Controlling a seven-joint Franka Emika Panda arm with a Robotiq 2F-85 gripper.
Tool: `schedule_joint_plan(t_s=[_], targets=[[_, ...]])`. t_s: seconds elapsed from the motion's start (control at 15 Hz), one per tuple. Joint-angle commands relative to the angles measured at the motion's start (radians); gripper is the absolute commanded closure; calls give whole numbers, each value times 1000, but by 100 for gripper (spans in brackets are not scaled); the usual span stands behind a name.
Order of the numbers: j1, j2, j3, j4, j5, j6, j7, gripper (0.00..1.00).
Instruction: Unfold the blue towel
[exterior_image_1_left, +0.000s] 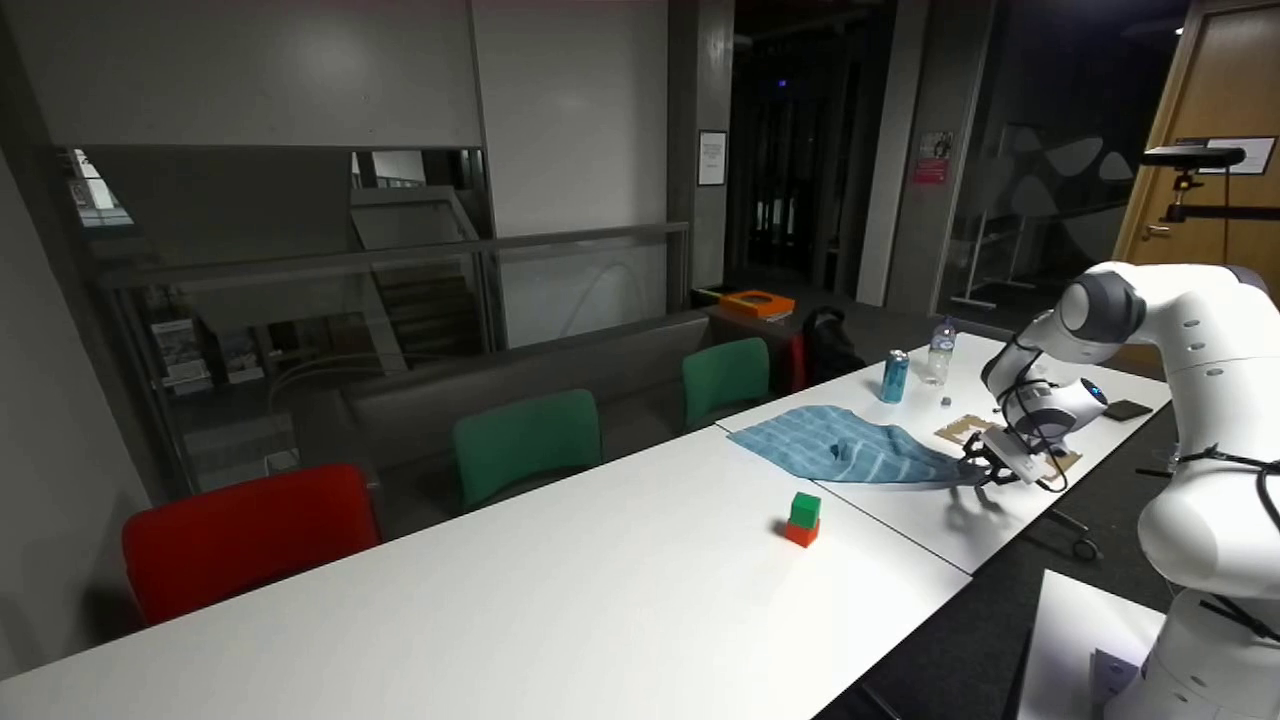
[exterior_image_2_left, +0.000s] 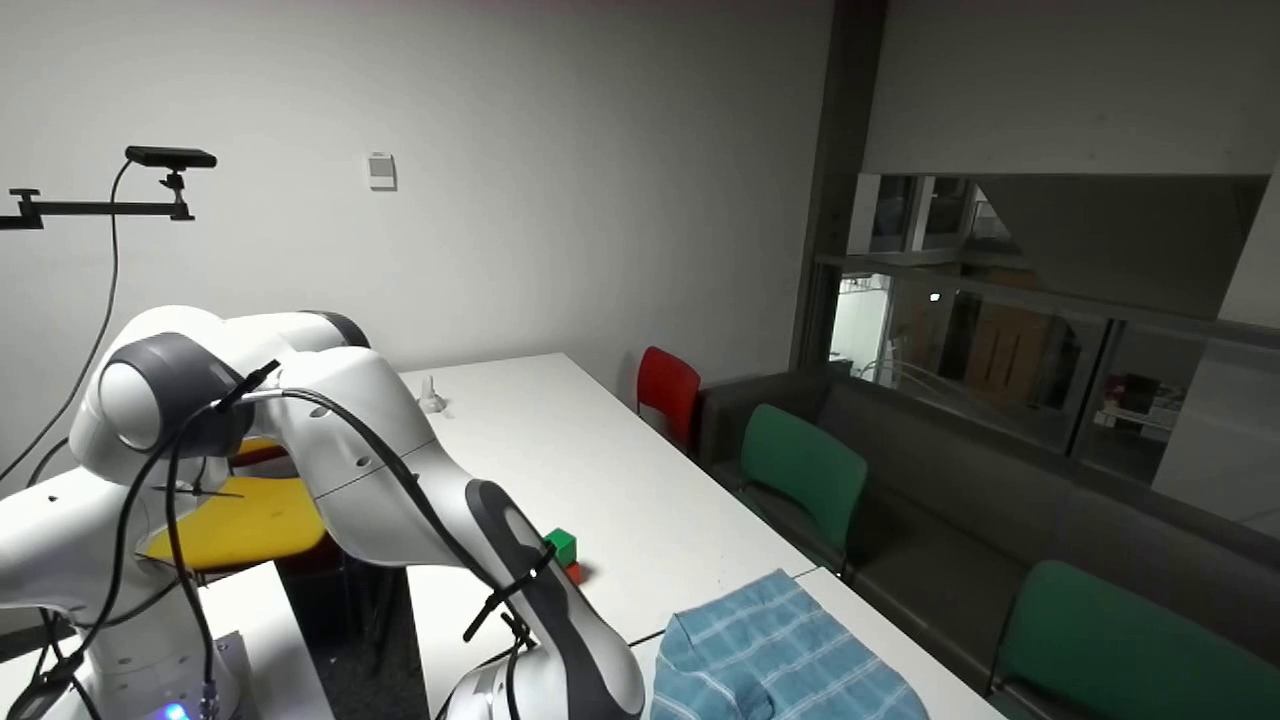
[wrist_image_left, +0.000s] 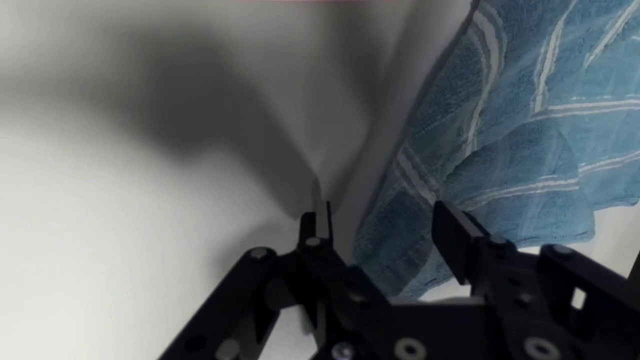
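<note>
White tabletop (exterior_image_1_left: 560, 600) stretches across both exterior views, and nearest to us, in the wrist view, we see the gripper (wrist_image_left: 381, 216), its fingers (wrist_image_left: 455, 242) apart; a narrow end of the blue towel (wrist_image_left: 525, 150) shows between them, though we cannot tell if they touch it. Most of the towel lies on the tabletop, creased and partly folded over itself. Beyond it, in an exterior view, we find a can (exterior_image_1_left: 895, 377) and a bottle (exterior_image_1_left: 940, 355), both upright. Past the tabletop's edge stand 2 green chairs (exterior_image_1_left: 525, 440) and 1 red chair (exterior_image_1_left: 250, 535), with a dark sofa (exterior_image_1_left: 630, 375) behind
</note>
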Motion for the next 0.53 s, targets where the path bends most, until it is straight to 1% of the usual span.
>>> schedule_joint_plan(t_s=[0.0, 0.07, 0.13, 0.27, 0.33, 0.47], targets=[[38, -45, -31, -38, 35, 10, -37, 10], [39, -60, -30, -52, 53, 17, -63, 3], [40, -74, -31, -61, 78, 31, -87, 0], [39, -119, -33, -92, 163, 54, -179, 0], [8, -141, -2, -104, 209, 86, -237, 0], [6, -196, -4, -135, 327, 110, -366, 0]])
